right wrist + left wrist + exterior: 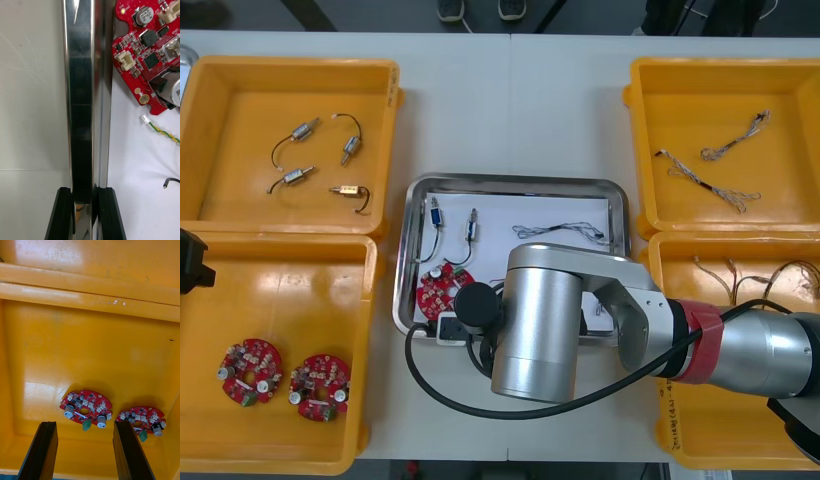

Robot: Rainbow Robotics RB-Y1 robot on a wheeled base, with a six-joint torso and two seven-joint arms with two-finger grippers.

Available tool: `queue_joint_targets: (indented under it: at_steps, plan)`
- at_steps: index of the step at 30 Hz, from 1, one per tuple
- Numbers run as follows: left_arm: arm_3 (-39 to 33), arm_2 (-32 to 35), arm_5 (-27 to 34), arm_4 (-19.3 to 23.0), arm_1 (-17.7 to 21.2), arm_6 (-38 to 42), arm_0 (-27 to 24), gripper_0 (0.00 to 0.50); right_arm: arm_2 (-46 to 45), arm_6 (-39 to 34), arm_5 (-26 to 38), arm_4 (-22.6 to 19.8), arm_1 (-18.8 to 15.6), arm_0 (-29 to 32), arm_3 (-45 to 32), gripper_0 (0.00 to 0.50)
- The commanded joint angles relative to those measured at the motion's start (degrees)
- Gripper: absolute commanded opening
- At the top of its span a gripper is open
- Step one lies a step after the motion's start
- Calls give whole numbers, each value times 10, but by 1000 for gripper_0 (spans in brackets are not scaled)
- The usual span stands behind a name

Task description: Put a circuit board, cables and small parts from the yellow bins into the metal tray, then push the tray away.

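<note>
A: where's the metal tray (510,183), and what's in it?

B: middle of the counter (510,100), between the yellow bins (720,62). It's loaded: circuit board (442,290) in the tray's near-left corner, two small metal parts (438,215) toward its far-left side, a thin cable (565,232) toward its far-right side, and a green and yellow cable (165,133) just beside the board

A: handling?

B: stiff sheet metal, probably light. It's shiny, so I'd expect it to slide easily on the counter. The contents are loose and a jerky shove could scatter them. The rim is the only real hold, and it's a thin, slick rolled edge

A: right claw?

B: right claw (85,195) is narrow, pinched on the tray rim about midway along the near side, close to the board. One finger is outside the wall, one inside. The right arm (560,320) reaches across over the tray's near half

A: left?

B: left claw (85,423) is wide and empty, hanging over the near bin left of the tray, with two spare boards (85,410) under it
</note>
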Motion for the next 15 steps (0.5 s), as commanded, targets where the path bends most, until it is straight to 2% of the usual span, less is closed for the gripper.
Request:
queue_joint_targets:
  at_steps: [1, 9, 15]
  plan:
    - [-17, 18, 4, 0, 25, -50, 9, 432, 10, 22, -4, 2, 4, -29, -7, 0]
    - [-17, 18, 4, 0, 25, -50, 9, 433, 11, 30, -4, -21, -11, -58, -7, 0]
    - [-17, 18, 4, 0, 25, -50, 9, 432, 10, 31, -5, -22, -21, -72, -6, 0]
